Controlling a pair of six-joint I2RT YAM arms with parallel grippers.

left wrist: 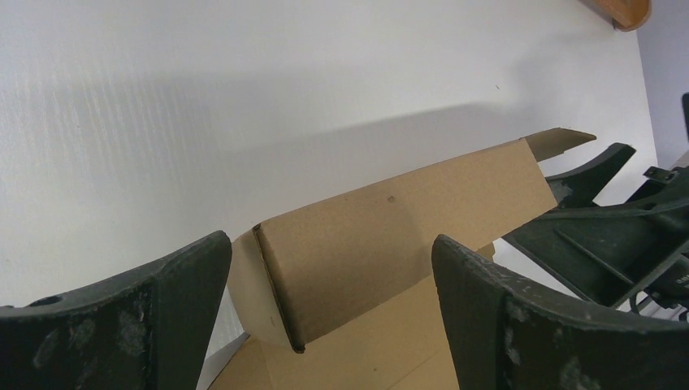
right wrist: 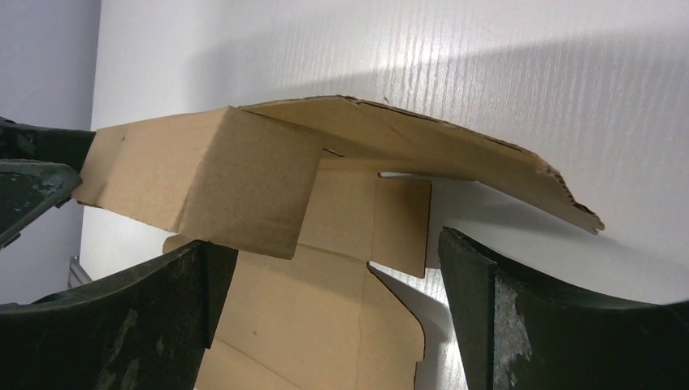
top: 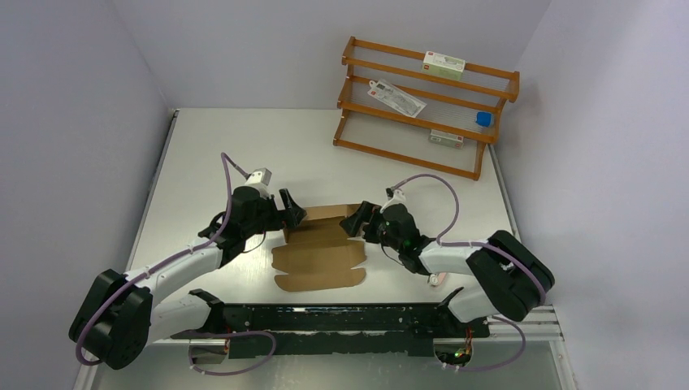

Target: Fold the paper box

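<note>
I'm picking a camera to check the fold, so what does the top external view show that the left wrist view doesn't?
Only the top view shows the packages on the wooden rack and the full outline of the paper box. Only the left wrist view shows, up close, the crease where the raised panel's side flap folds. Both show the table, the raised panel and the right end effector beside it.

The left arm (top: 183, 262) and right arm (top: 455, 253) bend inward toward the paper box (top: 321, 253), facing each other across its far end. The left gripper (top: 294, 210) sits at the box's far left corner, the right gripper (top: 355, 221) at its far right, each with jaws spread wide, gripping nothing
</note>
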